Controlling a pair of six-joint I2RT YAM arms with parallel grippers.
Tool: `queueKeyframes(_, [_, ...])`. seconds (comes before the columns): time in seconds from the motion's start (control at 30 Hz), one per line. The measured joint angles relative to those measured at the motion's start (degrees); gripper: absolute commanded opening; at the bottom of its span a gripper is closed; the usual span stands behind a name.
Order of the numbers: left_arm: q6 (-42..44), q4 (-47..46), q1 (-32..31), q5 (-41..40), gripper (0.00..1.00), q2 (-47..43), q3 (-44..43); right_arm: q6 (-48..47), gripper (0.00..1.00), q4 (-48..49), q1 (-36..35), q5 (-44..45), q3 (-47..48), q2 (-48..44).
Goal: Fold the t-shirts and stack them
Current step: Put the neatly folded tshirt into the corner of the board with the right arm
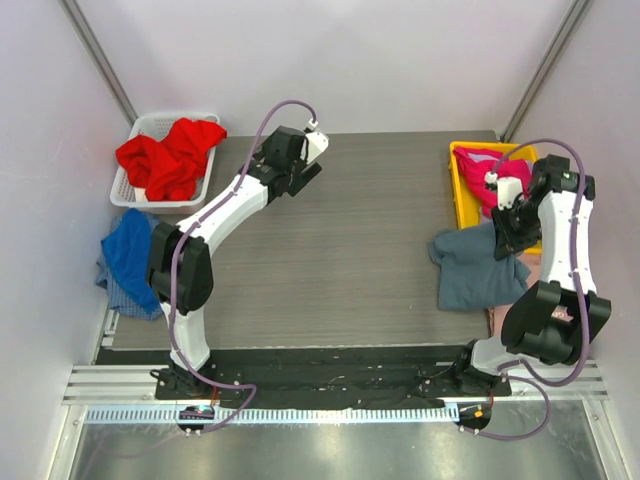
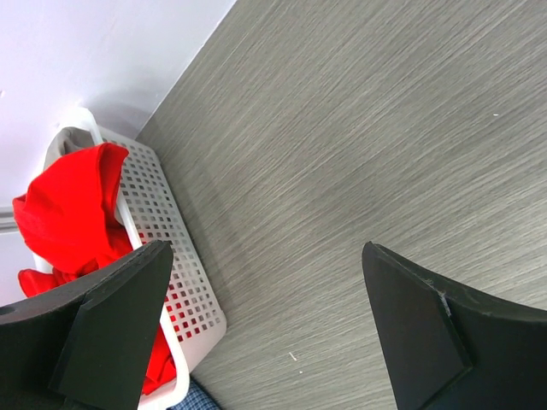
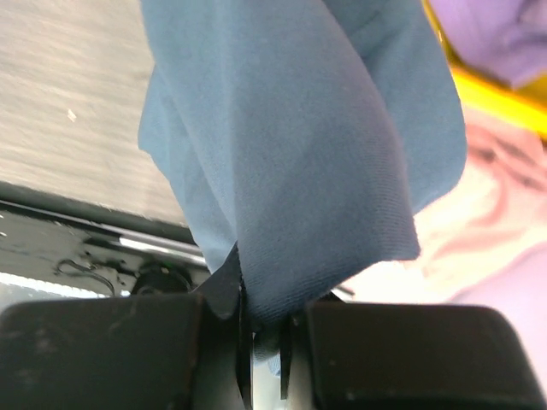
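From above, the large slate blue-grey cloth t-shirt (image 1: 472, 272) hangs from the right gripper above the right side of the grey wood-grain table (image 1: 340, 240), touching the yellow plastic bin (image 1: 457, 190). Most of its cloth trails from the right gripper (image 1: 511, 232) toward the table's middle and near edge. The right arm folds back over it and is plainly the nearer. The left gripper (image 1: 306, 170) reaches far and left, near the white mesh basket (image 1: 140, 128) holding a crumpled red t-shirt (image 1: 170, 155), well apart from the grey shirt

In the left wrist view, the left gripper (image 2: 265, 329) stands wide apart over bare table, holding nothing, with the basket off to its side

In the right wrist view, the right gripper (image 3: 265, 333) is pinched tight on a fold of the grey shirt (image 3: 291, 154), which spreads away from the jaws. My judgement is that the next move lays it down at the right side of the table
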State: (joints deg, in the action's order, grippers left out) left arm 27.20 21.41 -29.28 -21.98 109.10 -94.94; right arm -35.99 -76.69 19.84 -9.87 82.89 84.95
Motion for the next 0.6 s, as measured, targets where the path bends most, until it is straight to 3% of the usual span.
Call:
queueKeyframes(0.3, [0.0, 0.2, -0.8, -0.1, 0.99, -1.4, 1.2, -3.8, 0.01, -0.7, 9.3, 6.2, -3.7, -7.4])
queueKeyframes(0.6, [0.0, 0.3, -1.4, 0.0, 0.98, -2.9, 3.5, -10.5, 0.01, -0.7, 22.4, 10.1, -4.2, -7.7])
